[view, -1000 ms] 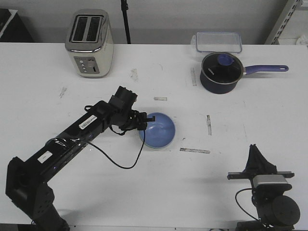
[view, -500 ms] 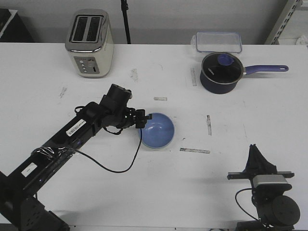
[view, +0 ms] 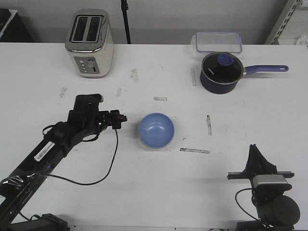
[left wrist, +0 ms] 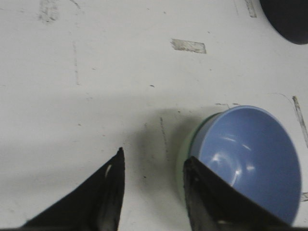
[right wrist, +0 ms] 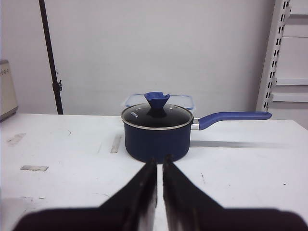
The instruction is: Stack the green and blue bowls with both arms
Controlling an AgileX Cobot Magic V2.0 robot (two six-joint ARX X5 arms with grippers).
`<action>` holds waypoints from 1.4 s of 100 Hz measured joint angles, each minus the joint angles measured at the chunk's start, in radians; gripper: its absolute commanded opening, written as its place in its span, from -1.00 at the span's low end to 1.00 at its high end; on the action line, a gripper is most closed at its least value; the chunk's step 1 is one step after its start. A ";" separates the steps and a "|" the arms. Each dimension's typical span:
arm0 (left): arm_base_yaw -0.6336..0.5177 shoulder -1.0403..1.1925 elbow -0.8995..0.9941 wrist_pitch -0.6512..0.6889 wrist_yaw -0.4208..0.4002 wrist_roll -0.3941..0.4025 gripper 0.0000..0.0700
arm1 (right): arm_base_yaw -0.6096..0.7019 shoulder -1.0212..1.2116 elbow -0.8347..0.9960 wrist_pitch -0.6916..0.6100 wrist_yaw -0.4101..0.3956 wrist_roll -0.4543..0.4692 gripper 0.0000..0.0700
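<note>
blue bowl [left wrist: 250,159] nested in green bowl [left wrist: 185,159], stacked

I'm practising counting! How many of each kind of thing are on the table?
Bowls: 2, blue bowl nested in green bowl
Toasters: 1
Saucepans: 1
Clear food containers: 1
Total: 5

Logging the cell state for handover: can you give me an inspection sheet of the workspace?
Surface: white table, scuffed, with tape scraps.
Job's things: blue bowl nested in green bowl, mid-table; the green shows beneath the blue.
Clutter: toaster, lidded navy saucepan, clear lidded container.
Grippers: left gripper open, empty, apart from the bowls; right gripper nearly shut, empty, at the near edge.
Cables: black cable hanging in a loop from the left arm.
Surroundings: white wall, shelving upright.
</note>
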 measured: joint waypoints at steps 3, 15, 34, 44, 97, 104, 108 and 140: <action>0.016 -0.023 -0.034 0.027 0.000 0.011 -0.74 | 0.000 0.000 0.000 0.000 0.000 0.000 -0.97; 0.083 -0.115 -0.156 0.124 -0.003 0.037 -0.78 | 0.000 0.000 0.000 0.000 0.000 0.000 -0.97; 0.182 -0.237 -0.315 0.262 -0.004 0.095 -1.00 | 0.000 0.000 0.000 0.000 0.000 0.000 -0.97; 0.229 -0.292 -0.386 0.350 -0.004 0.177 -1.00 | 0.000 0.000 0.000 0.000 0.000 0.000 -0.97; 0.396 -0.576 -0.663 0.629 -0.006 0.427 -1.00 | 0.000 0.000 0.000 0.000 0.000 0.000 -0.97; 0.396 -0.625 -0.702 0.628 -0.006 0.444 -1.00 | 0.000 0.000 0.000 0.000 0.000 0.000 -0.97; 0.396 -0.657 -0.726 0.629 -0.006 0.449 -1.00 | 0.000 0.000 0.000 0.000 0.000 0.000 -0.97; 0.396 -0.957 -0.819 0.507 -0.006 0.454 -1.00 | 0.000 0.000 0.000 0.000 0.000 0.000 -0.97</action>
